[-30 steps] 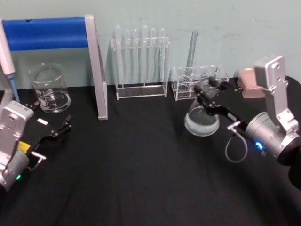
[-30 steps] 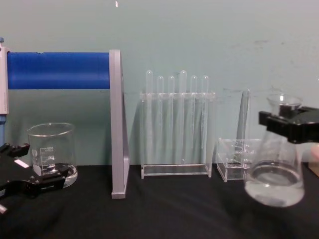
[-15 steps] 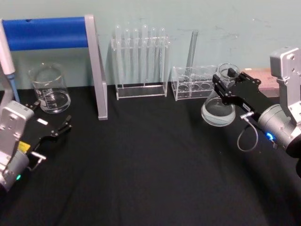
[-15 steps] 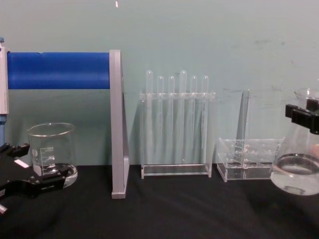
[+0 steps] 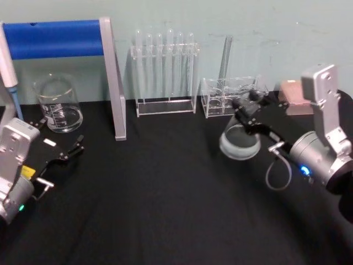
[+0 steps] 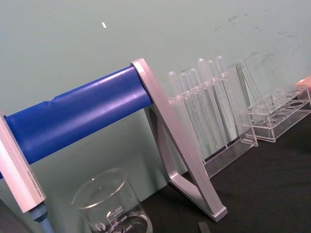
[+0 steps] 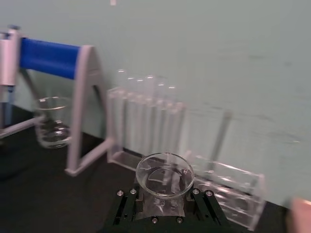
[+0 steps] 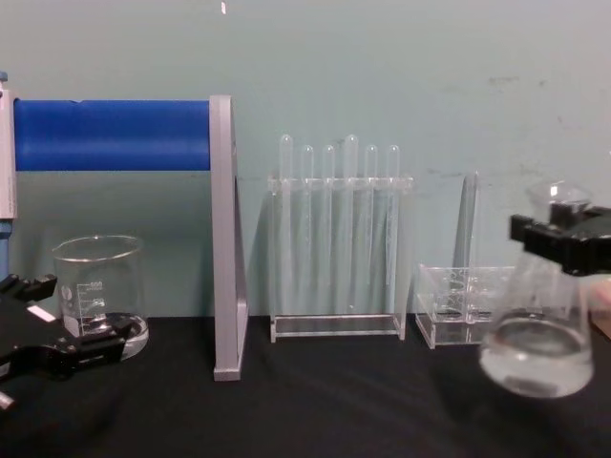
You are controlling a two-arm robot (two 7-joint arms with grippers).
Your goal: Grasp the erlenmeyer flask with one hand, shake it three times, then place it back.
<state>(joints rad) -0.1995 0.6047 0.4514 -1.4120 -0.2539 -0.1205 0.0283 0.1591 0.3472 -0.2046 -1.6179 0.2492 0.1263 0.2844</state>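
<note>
The erlenmeyer flask [image 5: 239, 141] is clear glass with some liquid in its wide base, and it hangs tilted above the black table at the right. My right gripper [image 5: 246, 107] is shut on its neck. From the chest view the erlenmeyer flask [image 8: 537, 343] floats clear of the table with the right gripper [image 8: 563, 240] clamped below its rim. In the right wrist view the flask rim [image 7: 164, 174] sits between the black jaws. My left gripper [image 5: 62, 150] rests open near the table's left edge; in the chest view this left gripper [image 8: 48, 324] stands in front of the beaker.
A glass beaker [image 5: 57, 104] stands at the back left beside a blue-and-grey stand [image 5: 112, 77]. A test tube rack [image 5: 165, 72] and a low clear rack [image 5: 227, 95] line the back wall. A pink block [image 5: 291, 96] lies at the far right.
The right gripper swung the flask from left to right and back to the left within the last second, tilting it. The left arm stayed still.
</note>
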